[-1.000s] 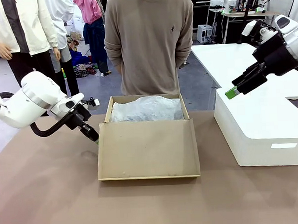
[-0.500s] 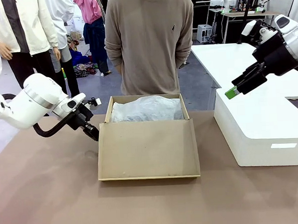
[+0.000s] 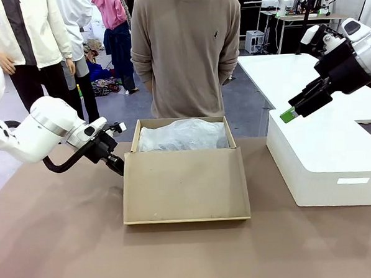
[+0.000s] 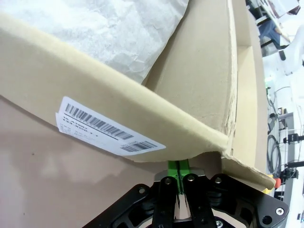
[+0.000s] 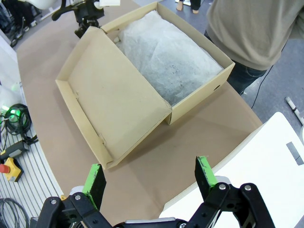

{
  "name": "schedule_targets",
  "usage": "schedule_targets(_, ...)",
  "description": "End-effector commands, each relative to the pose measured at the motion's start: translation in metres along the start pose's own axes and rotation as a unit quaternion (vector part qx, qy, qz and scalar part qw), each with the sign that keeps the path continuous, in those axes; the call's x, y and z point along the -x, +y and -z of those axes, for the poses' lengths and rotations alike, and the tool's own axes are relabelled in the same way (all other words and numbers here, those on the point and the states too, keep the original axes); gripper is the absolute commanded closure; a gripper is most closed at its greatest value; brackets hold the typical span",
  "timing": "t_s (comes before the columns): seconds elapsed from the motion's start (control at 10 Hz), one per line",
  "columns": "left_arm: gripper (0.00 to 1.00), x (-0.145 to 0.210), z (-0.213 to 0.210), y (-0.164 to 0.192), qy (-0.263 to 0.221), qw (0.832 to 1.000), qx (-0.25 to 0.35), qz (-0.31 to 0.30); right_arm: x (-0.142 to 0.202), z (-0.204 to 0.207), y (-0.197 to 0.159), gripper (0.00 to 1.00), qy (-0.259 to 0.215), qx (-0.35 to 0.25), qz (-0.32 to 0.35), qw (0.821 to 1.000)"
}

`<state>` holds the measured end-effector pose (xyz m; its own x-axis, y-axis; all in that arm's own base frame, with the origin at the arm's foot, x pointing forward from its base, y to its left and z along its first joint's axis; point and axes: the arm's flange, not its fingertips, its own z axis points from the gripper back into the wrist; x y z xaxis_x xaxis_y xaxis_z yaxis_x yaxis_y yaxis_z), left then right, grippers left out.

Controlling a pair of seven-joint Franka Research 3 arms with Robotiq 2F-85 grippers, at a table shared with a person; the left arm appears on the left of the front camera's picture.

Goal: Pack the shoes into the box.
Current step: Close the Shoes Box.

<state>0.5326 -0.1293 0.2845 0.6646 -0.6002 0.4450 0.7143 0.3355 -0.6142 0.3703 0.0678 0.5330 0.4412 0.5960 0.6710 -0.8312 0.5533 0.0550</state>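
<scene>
Right at the tips of the left fingers [image 4: 176, 170], pressed shut on nothing: end wall of the box [image 3: 184, 176], near the corner where the lid flap [image 5: 114, 95] hinges. Touching or just short of it, cannot tell. Barcode label [image 4: 109, 128] on that wall, just above the fingertips. Stands on the bench [image 3: 60, 245], well ahead of and below the right fingers [image 3: 291, 113], which are spread wide, empty, raised over the white box [image 3: 324, 169]. Lid flap open, propped at a slant, inner face up. White tissue paper [image 3: 182, 136] heaped in the tray beyond the left fingers; whether the shoes lie beneath it, cannot tell.

Handling, as a judgement only: probably light, so apt to slide on the bench under any sideways nudge. Thin cardboard, stiff along folded edges, bendy across the flap, with the corner by the left fingers already ragged and likely to tear. Better to grip the flap's free long edge near its middle, or steady the tray by a rim. Tissue soft and flimsy, no use as a hold.
</scene>
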Motion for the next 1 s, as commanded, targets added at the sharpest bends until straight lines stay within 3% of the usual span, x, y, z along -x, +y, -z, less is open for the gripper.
schedule_targets(0.0,1.00,-0.0020,-0.0024,0.0006,-0.030,0.999,0.031,0.015,-0.0012,0.0010,-0.0033,0.00,-0.014,-0.008,-0.004,1.000)
schedule_targets(0.5,1.00,-0.0005,-0.0039,0.0057,-0.087,0.991,0.106,0.003,-0.0012,0.0010,-0.0033,0.00,-0.014,-0.008,-0.004,1.000)
schedule_targets(0.9,1.00,0.0001,0.0018,0.0063,-0.115,0.985,0.128,-0.012,-0.0012,0.0010,-0.0033,0.00,-0.014,-0.008,-0.004,1.000)
